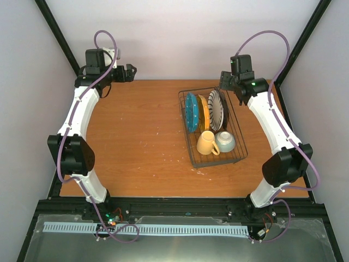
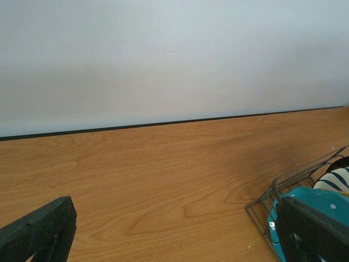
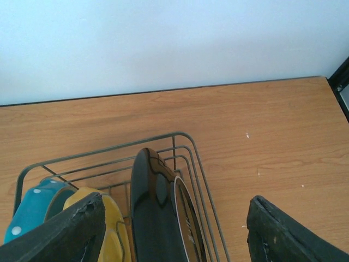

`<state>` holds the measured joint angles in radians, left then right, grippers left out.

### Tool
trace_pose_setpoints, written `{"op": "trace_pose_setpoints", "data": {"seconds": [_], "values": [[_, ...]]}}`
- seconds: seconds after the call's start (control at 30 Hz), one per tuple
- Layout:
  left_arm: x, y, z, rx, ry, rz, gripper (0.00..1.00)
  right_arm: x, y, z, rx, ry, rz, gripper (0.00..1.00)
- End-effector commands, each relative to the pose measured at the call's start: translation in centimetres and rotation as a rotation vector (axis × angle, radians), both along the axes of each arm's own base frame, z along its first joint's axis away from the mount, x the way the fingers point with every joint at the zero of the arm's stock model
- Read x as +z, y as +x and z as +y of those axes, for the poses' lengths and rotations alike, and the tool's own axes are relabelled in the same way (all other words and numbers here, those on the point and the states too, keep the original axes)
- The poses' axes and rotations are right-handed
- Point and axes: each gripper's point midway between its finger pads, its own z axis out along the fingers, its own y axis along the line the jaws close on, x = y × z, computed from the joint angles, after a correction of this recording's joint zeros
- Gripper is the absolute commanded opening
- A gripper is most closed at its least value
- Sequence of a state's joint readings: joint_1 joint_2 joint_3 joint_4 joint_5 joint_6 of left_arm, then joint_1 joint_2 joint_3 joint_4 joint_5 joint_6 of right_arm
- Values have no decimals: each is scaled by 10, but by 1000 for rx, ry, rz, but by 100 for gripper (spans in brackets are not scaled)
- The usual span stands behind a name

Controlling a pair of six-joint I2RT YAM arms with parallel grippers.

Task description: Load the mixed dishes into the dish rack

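Note:
The dark wire dish rack (image 1: 238, 155) stands right of the table's centre. Upright in its far slots are a teal dotted plate (image 1: 191, 112), an orange-yellow plate (image 1: 203, 112) and a black-and-white striped plate (image 1: 216, 111). The pale yellow mug (image 1: 207, 143) and the pale green bowl (image 1: 225, 141) sit in its near end. My right gripper (image 1: 224, 82) hangs open and empty over the rack's far end. Its wrist view shows the rack wires (image 3: 185, 136), the teal plate (image 3: 32, 210), the yellow plate (image 3: 117, 229) and the striped plate's glossy dark underside. My left gripper (image 1: 131, 72) is open and empty at the far left.
The left wrist view shows bare wood, the rack's corner (image 2: 262, 210), the teal plate (image 2: 322, 199) and the striped plate (image 2: 338, 177) at the right edge. The back wall runs just behind both grippers. A black frame post (image 3: 341, 87) stands at the far right corner.

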<state>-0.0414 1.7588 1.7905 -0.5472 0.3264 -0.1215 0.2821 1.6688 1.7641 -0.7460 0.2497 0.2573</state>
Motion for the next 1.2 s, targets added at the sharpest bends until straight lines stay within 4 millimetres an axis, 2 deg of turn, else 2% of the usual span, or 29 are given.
{"op": "trace_pose_setpoints", "data": {"seconds": [0.0, 0.1, 0.2, 0.37, 0.43, 0.7, 0.73, 0.8, 1.07, 1.17], "values": [[15, 6, -2, -7, -29, -40, 100, 22, -2, 5, 18, 58, -74, 72], [13, 6, -4, -13, -37, -34, 100, 18, -4, 36, 187, 130, -61, 75], [7, 5, -5, -17, -45, -22, 100, -4, -6, 57, 288, 180, 32, 71], [-1, 2, -5, -20, -47, -5, 100, -52, -3, 71, 324, 200, 227, 40], [-5, 1, -4, -17, -42, 3, 100, -67, -2, 72, 320, 196, 272, 37], [-11, -5, 0, 5, -24, 15, 100, -108, 0, 57, 249, 220, 391, 35], [-12, -5, 0, 7, -23, 16, 100, -107, 4, 43, 218, 226, 385, 35], [-12, -5, 1, 8, -21, 17, 100, -105, 7, 33, 191, 220, 371, 35], [-15, 0, -3, -6, -41, 23, 100, -98, 8, 2, 108, 192, 329, 37], [-15, 1, -4, -9, -42, 21, 100, -95, 7, -4, 99, 204, 310, 38]]}}
